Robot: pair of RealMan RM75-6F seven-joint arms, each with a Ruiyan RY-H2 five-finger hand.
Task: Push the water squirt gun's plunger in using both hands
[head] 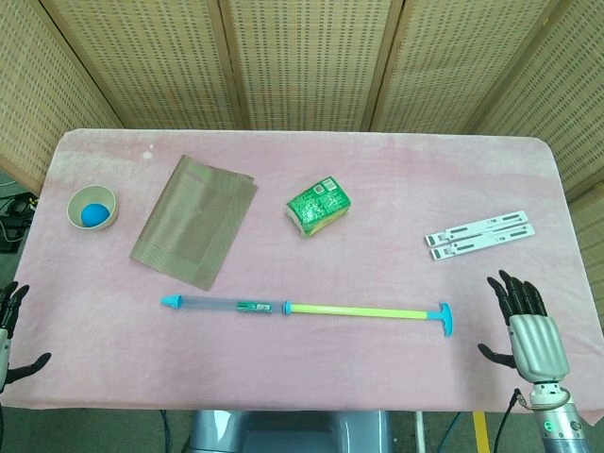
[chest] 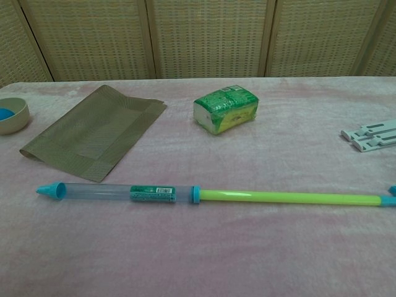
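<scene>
Covering the desk [head: 377,170], a pink cloth carries everything. Water squirt gun [head: 231,305] lies flat along the near side between the two hands, clear barrel toward the left hand, yellow-green plunger [head: 363,310] fully drawn out toward the right hand, its blue T-handle [head: 444,320] just beside that hand, not touching. Brown woven mat [head: 196,221] lies beyond the barrel. Green packet [head: 319,206] beyond the plunger. White slotted strips [head: 478,234] beyond the right hand. Small bowl [head: 92,208] with blue ball, beyond the left hand. Right hand [head: 527,326]: fingers apart, empty. Left hand [head: 11,335] at frame edge: fingers spread, empty.
</scene>
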